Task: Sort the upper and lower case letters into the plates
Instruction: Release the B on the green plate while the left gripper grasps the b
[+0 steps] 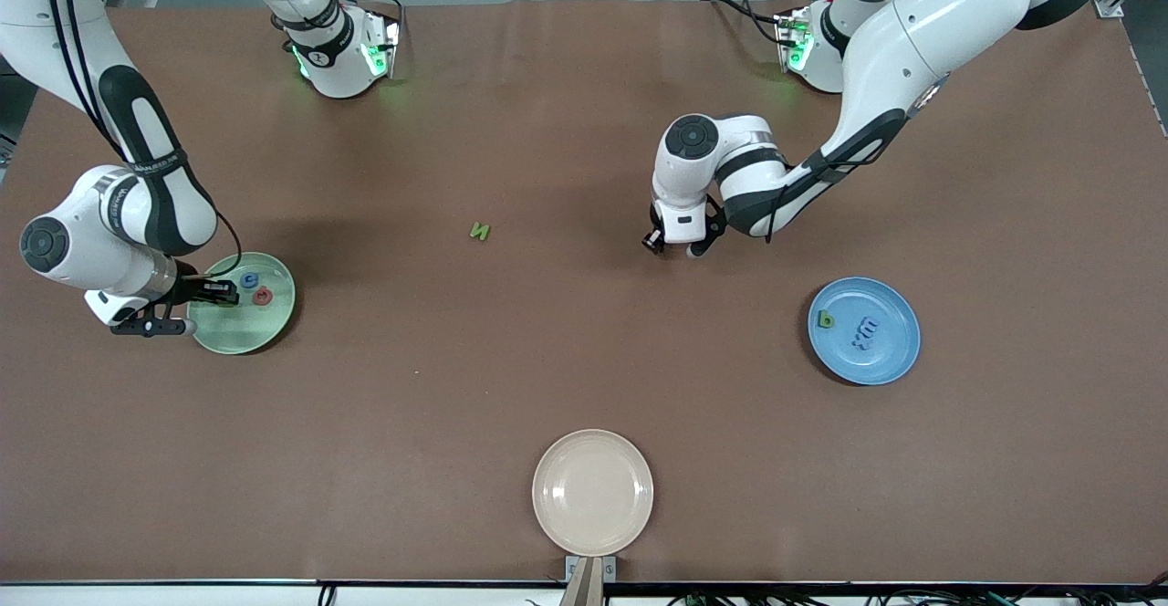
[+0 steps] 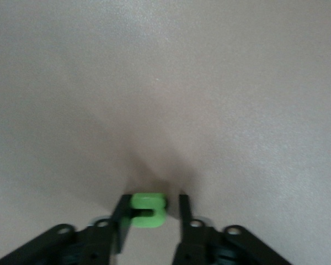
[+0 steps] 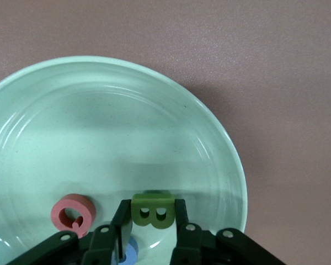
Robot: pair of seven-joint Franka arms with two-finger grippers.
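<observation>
At the bottom centre of the front view we see a cream-white round plate (image 1: 592,492), bare and no part of the sorting. Higher up, at lower right of the frame, the mid-blue round shallow plate (image 1: 864,330) carries a small olive-green toy letter (image 1: 826,318) and a small blue toy letter (image 1: 862,332). At left of the frame, over the pale mint-green round plate (image 1: 242,303), our right gripper (image 1: 222,292) hangs low, its jaws around a chunky dark green letter B (image 3: 152,210); the right wrist view shows that letter between the fingers just above the dish, with a red ring-shaped letter (image 3: 73,213) and a blue letter (image 3: 131,256) lying in the dish close by. We judge the step in hand to be a delivery: next, the jaws must part and lift straight up without nudging the neighbours. Near the frame's middle, our left gripper (image 1: 676,243) sits low at the brown table mat (image 1: 511,360), jaws straddling a bright green letter (image 2: 148,209); whether they have clamped it we cannot tell. A last small green letter (image 1: 480,231) lies alone at upper centre.
</observation>
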